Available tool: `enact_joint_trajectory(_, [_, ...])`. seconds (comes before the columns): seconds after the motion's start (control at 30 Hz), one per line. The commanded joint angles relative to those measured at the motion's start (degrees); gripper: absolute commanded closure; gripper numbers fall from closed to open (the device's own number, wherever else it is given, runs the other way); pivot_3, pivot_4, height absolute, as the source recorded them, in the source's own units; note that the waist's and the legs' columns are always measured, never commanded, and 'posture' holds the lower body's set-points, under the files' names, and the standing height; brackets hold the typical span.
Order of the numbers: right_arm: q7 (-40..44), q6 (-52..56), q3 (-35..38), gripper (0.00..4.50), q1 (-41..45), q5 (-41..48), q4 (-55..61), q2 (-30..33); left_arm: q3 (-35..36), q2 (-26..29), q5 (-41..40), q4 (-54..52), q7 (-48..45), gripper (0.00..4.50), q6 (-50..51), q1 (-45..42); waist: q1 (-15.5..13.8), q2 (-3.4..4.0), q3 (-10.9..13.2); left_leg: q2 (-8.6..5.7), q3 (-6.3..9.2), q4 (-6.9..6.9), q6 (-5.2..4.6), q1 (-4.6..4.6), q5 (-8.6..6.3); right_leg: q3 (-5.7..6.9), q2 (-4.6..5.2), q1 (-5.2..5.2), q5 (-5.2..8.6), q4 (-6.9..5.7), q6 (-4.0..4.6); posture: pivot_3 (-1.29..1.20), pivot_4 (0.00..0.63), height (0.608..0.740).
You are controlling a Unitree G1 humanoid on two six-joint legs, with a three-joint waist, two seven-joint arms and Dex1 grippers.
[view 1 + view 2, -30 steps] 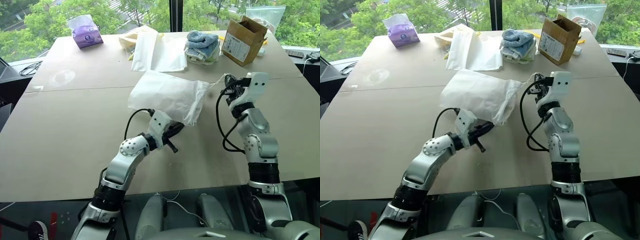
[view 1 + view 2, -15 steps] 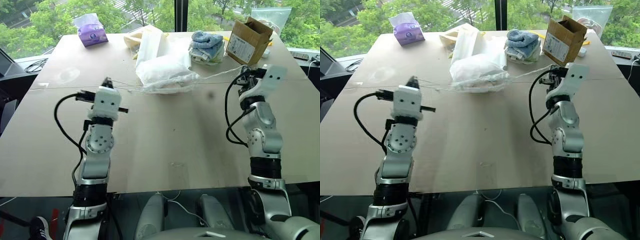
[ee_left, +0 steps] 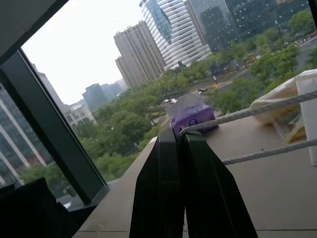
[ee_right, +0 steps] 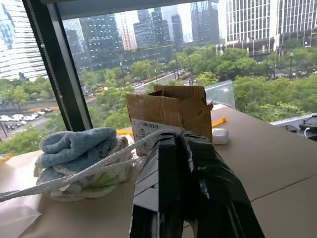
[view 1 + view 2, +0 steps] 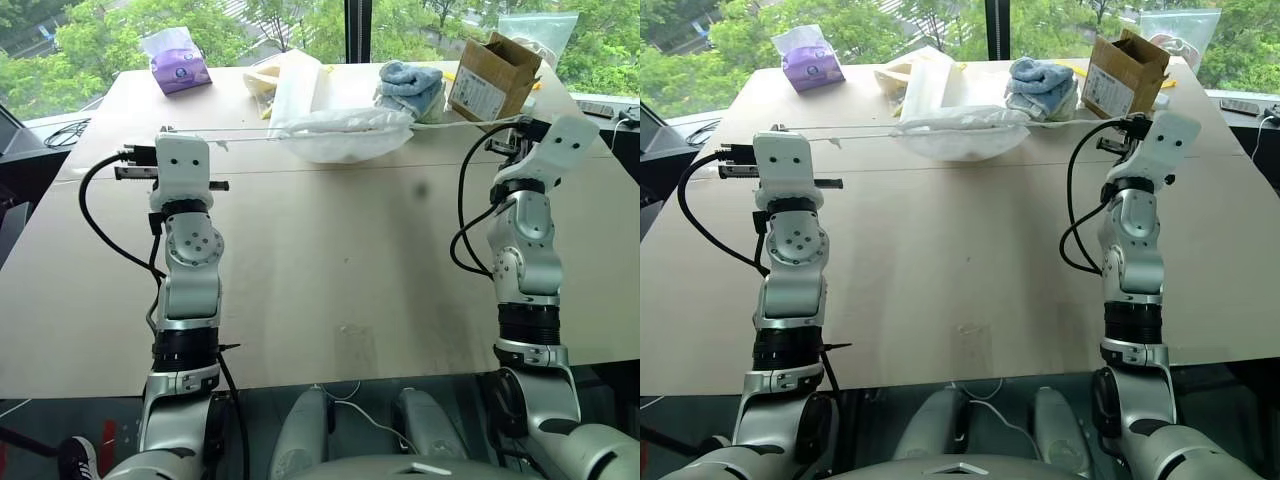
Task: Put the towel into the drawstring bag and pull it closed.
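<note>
The white drawstring bag point(image 5: 345, 135) sits bunched at the middle of the table's far half, its mouth gathered along two thin white cords. One cord point(image 3: 247, 113) runs tight to my left gripper point(image 3: 179, 135), which is shut on it. The other cord point(image 4: 89, 168) runs tight to my right gripper point(image 4: 174, 137), also shut on it. From the head views, my left gripper point(image 5: 166, 131) is raised far left of the bag and my right gripper point(image 5: 518, 121) far right, at about equal height. The towel is in view.
Behind the bag lie flat cream and white bags point(image 5: 298, 80), a blue-and-white stack of folded cloths point(image 5: 410, 88) and an open cardboard box point(image 5: 490, 75). A purple tissue pack point(image 5: 177, 70) sits at the far left corner. Window glass borders the table's far edge.
Both grippers rose and moved apart, the left swinging far out from the bag's mouth. The cords went tight, the bag's mouth gathered shut, and the bag slid toward the table's far side.
</note>
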State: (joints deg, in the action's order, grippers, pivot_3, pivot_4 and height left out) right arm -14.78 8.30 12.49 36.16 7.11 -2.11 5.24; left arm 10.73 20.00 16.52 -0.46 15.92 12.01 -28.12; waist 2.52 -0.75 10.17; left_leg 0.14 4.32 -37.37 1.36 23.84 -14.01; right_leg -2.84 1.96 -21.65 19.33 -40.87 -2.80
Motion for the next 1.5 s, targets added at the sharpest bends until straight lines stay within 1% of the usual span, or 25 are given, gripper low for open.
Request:
enact_joint_trajectory(0.03, [-8.9, -3.1, 9.7, 4.5, -1.2, -5.1, 3.0, 6.1, 9.8, 5.8, 4.8, 2.3, 10.4, 4.42, 3.0, -1.2, 0.0, 0.0, 0.0, 0.0, 0.0, 0.0, 0.0, 0.0, 0.0, 0.0, 0.0, 0.0, 0.0, 0.0, 0.0, 0.0, 0.15, 0.74])
enact_joint_trajectory(0.13, [-6.7, -4.5, 7.3, 4.5, 0.4, -8.5, 4.5, 9.7, 6.5, 9.6, 5.4, 3.1, 7.5, 4.42, -2.9, -5.0, -0.1, -0.01, 0.0, -0.01, -0.01, 0.0, 0.0, 0.05, 0.0, -0.01, 0.0, -0.06, 0.0, 0.0, 0.0, 0.0, 0.15, 0.74])
enact_joint_trajectory(0.27, [-4.6, -6.7, 4.0, 4.5, 4.4, -12.9, 4.8, 14.8, 2.4, 14.3, 5.8, 5.8, 5.2, 4.42, -8.3, -13.4, -0.2, -0.01, 0.0, -0.04, 0.0, -0.03, 0.0, 0.12, 0.0, 0.02, 0.03, -0.09, 0.0, 0.02, 0.0, 0.0, 0.15, 0.74])
enact_joint_trajectory(0.3, [-4.7, -6.8, 3.9, 4.5, 5.0, -13.2, 4.7, 15.2, 2.1, 14.7, 5.9, 6.5, 5.3, 4.42, -8.8, -14.6, -0.1, -0.01, 0.0, -0.04, 0.0, -0.01, 0.0, 0.1, 0.0, 0.03, 0.02, -0.08, 0.0, 0.03, 0.0, 0.0, 0.15, 0.74])
enact_joint_trajectory(0.43, [-7.9, -5.5, 7.7, 4.5, 5.0, -11.9, 2.3, 15.4, 5.4, 15.6, 4.2, 11.1, 7.7, 4.42, -6.9, -17.4, 0.3, -0.03, 0.0, -0.01, -0.07, 0.05, 0.0, 0.01, 0.0, -0.04, -0.01, -0.07, 0.0, 0.0, 0.0, 0.0, 0.15, 0.74])
enact_joint_trajectory(0.6, [-9.7, -3.9, 10.9, 4.5, 4.1, -9.9, 1.6, 15.5, 9.1, 16.5, 1.3, 16.0, 9.0, 4.42, -6.1, -16.4, 0.2, -0.04, 0.0, -0.02, -0.1, 0.02, 0.0, 0.04, 0.0, -0.06, 0.03, -0.09, 0.0, 0.0, 0.0, 0.0, 0.15, 0.74])
enact_joint_trajectory(0.8, [-11.3, -2.2, 12.6, 4.5, 3.2, -8.0, 1.3, 15.2, 11.1, 15.5, -1.6, 17.7, 11.2, 4.42, -4.0, -13.1, 0.2, -0.04, 0.0, -0.01, -0.07, 0.01, 0.0, 0.05, 0.0, -0.04, 0.03, -0.09, 0.0, -0.01, 0.0, 0.0, 0.15, 0.74])
enact_joint_trajectory(1.1, [-15.4, 0.1, 15.3, 4.5, 2.8, -4.8, 0.2, 14.7, 12.7, 15.1, -2.9, 17.2, 15.1, 4.42, 0.0, -10.7, 0.2, -0.04, 0.0, -0.01, -0.06, 0.0, 0.0, 0.05, 0.0, -0.04, 0.02, -0.09, 0.0, -0.02, 0.0, 0.0, 0.15, 0.74])
enact_joint_trajectory(1.5, [-20.1, 2.6, 16.6, 4.5, 1.3, -2.0, 1.3, 14.5, 13.8, 14.9, -3.6, 16.7, 18.6, 4.42, 4.2, -8.8, 0.2, -0.04, 0.0, -0.02, -0.07, -0.01, 0.0, 0.05, 0.0, -0.04, 0.02, -0.09, 0.0, -0.04, 0.0, 0.0, 0.15, 0.74])
